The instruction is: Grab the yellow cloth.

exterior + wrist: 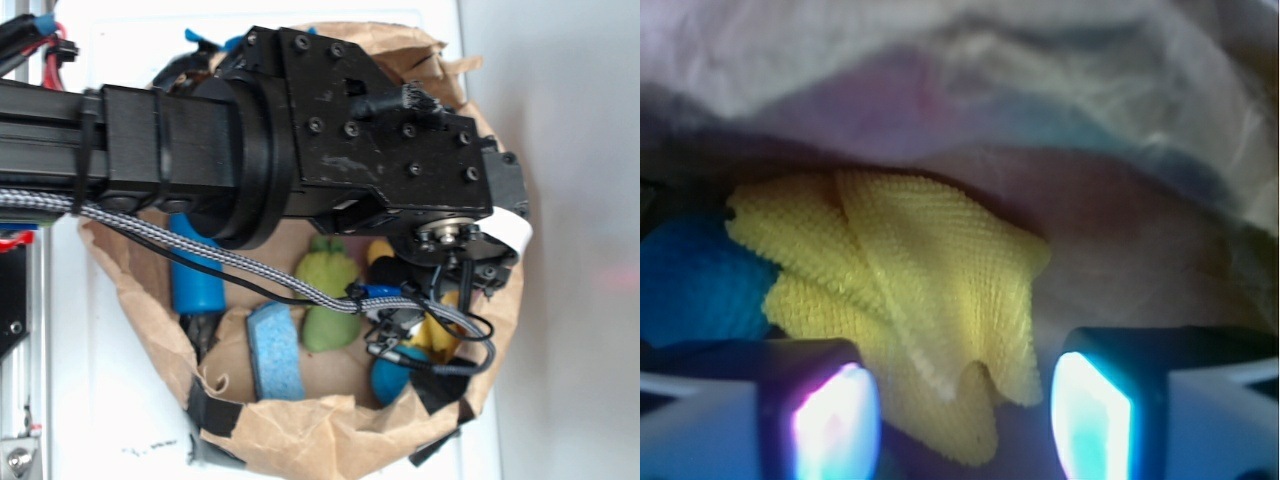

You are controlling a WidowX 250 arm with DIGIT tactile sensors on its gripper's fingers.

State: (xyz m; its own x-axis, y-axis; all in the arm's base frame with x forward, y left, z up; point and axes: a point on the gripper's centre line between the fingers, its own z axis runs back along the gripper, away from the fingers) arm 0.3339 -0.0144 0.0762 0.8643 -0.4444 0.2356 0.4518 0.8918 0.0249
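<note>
The yellow cloth [910,300] lies crumpled in folds on the brown paper floor, filling the middle of the wrist view. Its lower edge hangs between my gripper's [965,420] two fingers, which stand wide apart and do not touch it. My gripper is open. In the exterior view the gripper [452,300] points down into the paper container, and only small patches of the yellow cloth [438,333] show beneath the wrist and cables.
A rolled-down brown paper bag [330,435] holds everything. Inside are a green plush toy [328,290], a light blue sponge [275,350], a blue cylinder [195,280] and a blue ball [393,378] [695,285] just left of the cloth. The bag wall [970,90] rises close behind.
</note>
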